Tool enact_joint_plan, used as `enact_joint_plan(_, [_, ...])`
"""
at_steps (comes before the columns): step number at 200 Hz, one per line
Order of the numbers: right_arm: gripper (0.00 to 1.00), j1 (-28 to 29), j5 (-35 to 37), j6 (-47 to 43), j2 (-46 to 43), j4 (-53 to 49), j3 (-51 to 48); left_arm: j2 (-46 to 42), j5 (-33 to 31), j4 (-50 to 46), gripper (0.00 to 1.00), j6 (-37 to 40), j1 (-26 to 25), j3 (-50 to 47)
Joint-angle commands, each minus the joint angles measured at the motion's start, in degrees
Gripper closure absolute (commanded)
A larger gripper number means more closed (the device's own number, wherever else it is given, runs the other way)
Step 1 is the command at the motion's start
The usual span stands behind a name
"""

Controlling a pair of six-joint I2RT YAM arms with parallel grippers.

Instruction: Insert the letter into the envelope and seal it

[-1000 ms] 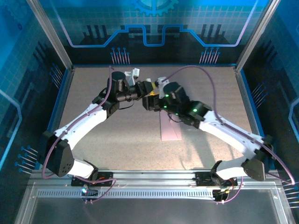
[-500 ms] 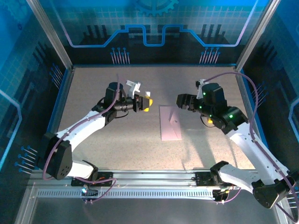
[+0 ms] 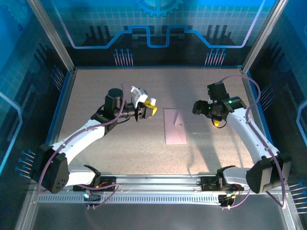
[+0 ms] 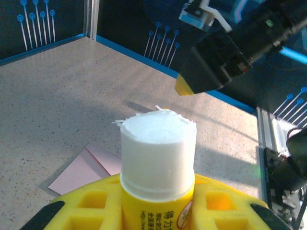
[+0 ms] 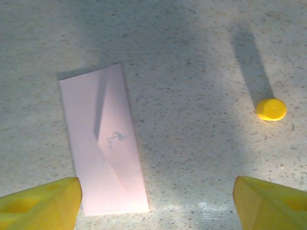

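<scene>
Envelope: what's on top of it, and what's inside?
Nothing rests on the envelope; its triangular flap looks partly lifted. Its pink paper covers the inside, so any contents are hidden.

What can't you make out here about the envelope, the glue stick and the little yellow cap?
Whether the envelope holds the letter: right wrist view, its own pink paper hides the inside.
Glue stick label: left wrist view, cut off by the bottom edge.
Cap: top view, partly under the right arm, too small for detail.
</scene>
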Motion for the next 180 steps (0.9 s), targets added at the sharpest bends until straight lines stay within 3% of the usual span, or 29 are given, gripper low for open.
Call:
enact_joint_plan(1, [0.16, -2.0, 4.3, 1.4, 1.4, -2.5, -0.7, -0.9, -2.2, -3.6, 0.92, 7.9, -1.7, 0.3])
enact_joint_plan(96, [0.25, -9.7, 6.5, 0.3, 6.9, 3.5, -8.0, -3.1, -3.9, -7.8, 0.92, 14.1, -3.7, -0.2])
enact_joint_plan(180, [0.37, -12.8, 9.5, -1.1, 13.8, 5.5, -7.6, -1.8, -3.4, -8.5, 0.88, 12.8, -3.8, -0.1])
